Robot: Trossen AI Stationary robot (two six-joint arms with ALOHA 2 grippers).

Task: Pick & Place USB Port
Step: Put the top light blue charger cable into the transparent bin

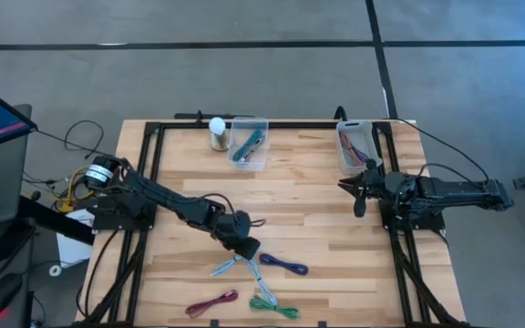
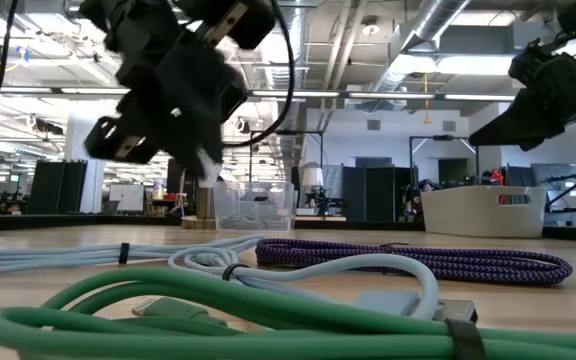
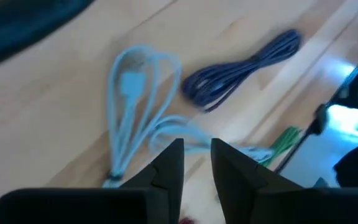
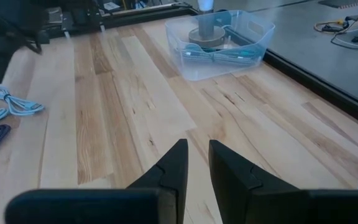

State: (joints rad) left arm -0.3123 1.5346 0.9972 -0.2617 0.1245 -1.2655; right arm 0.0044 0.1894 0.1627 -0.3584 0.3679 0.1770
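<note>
Black fingers point(image 3: 166, 171) of the left gripper point(image 3: 196, 163) stood a narrow gap apart, nothing between them, hovering low over the pale blue cable point(image 3: 135, 109) coiled on the bench point(image 1: 326, 219). They did not touch it. That cable lay toward the front of the bench, its flat plug inside the loops.

Judged light and limp: the loops would sag and trail, so a pinch on one strand might let the rest drag. The tied waist of the bundle, or the rigid plug, looked the firmest hold; the smooth jacket could slip.

Just beside it lay the dark purple cable point(image 1: 284, 265), close enough to be snagged. The green cable point(image 1: 272, 305) and the magenta cable point(image 1: 211, 302) lay nearer the front edge.

At the far edge stood a clear bin point(image 1: 248, 143) holding a teal cable, a small bottle point(image 1: 217, 133) beside it, and a white bin point(image 1: 355, 146) further right.

The right gripper point(image 4: 197, 163) waited near the white bin, fingers nearly together and empty, above bare wood.
</note>
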